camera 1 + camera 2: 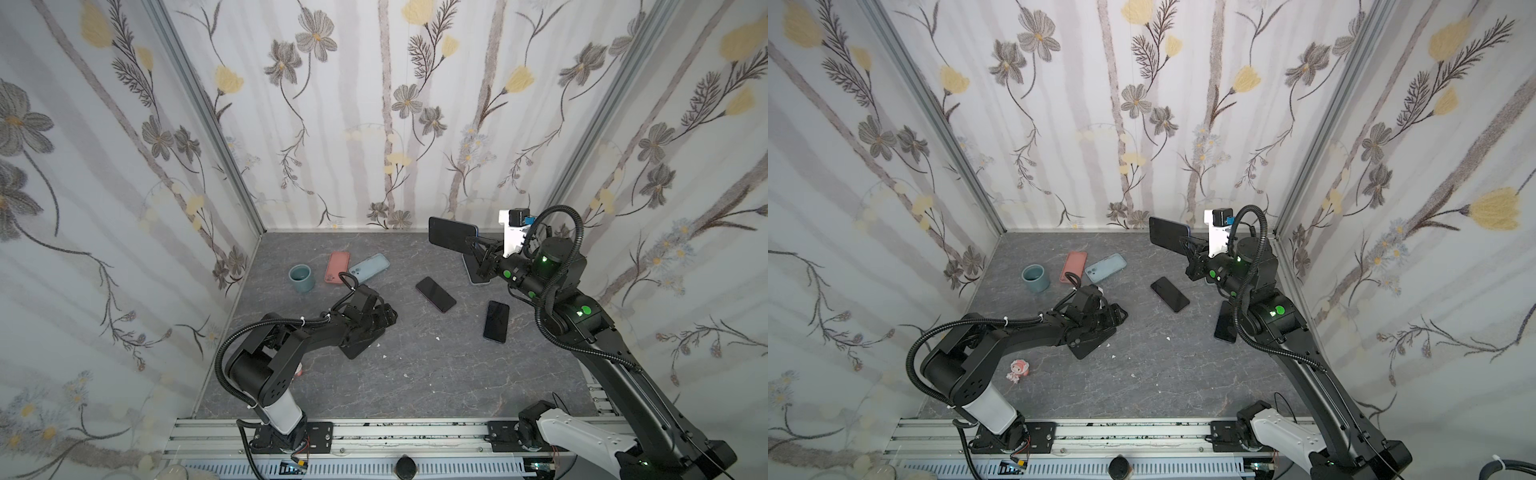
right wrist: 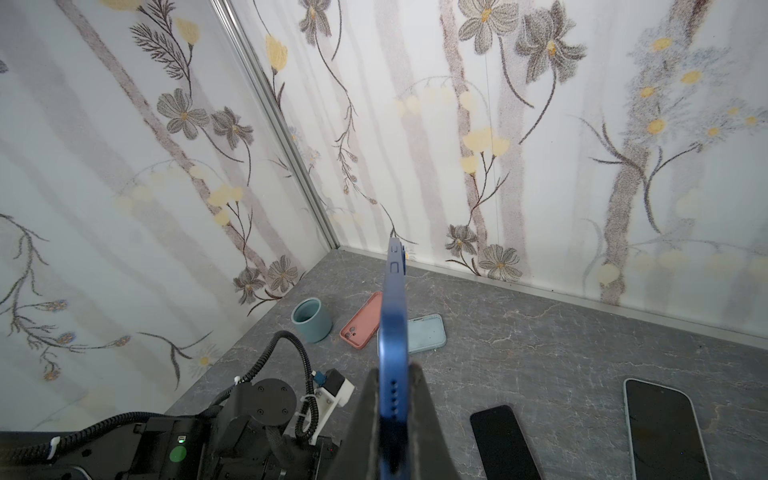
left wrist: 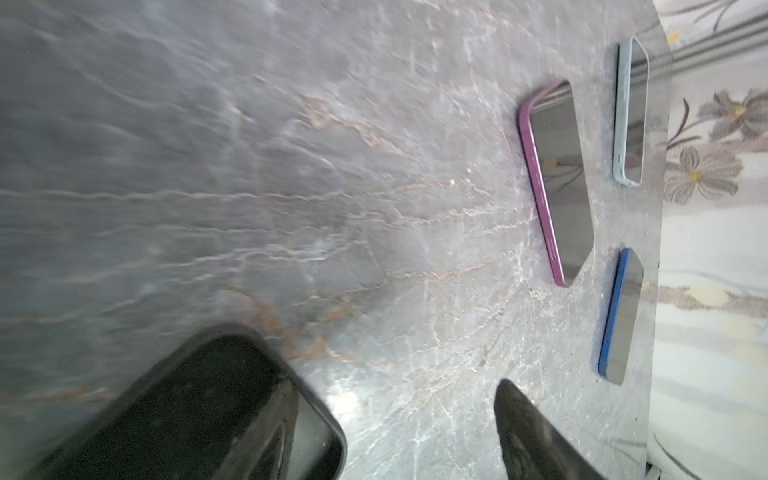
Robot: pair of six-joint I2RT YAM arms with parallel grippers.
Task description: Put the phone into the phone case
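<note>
Tabletop (image 1: 415, 374): grey veined stone-look, low sheen. Blue phone (image 2: 392, 332), in the jaws of the right gripper (image 2: 395, 370): satin metal-look edge, glossy dark glass face. Black case (image 3: 187, 415), at the jaws of the left gripper (image 1: 384, 316): matt, rubbery. Pink case (image 1: 337, 267), beyond them: matt, smooth. Walls (image 1: 374, 124): woven-look floral covering.

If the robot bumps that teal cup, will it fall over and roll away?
Probably not easily: the teal cup stands upright and looks squat, so it would likely slide on the smooth table. If it did tip, its round wall would likely let it roll.
</note>
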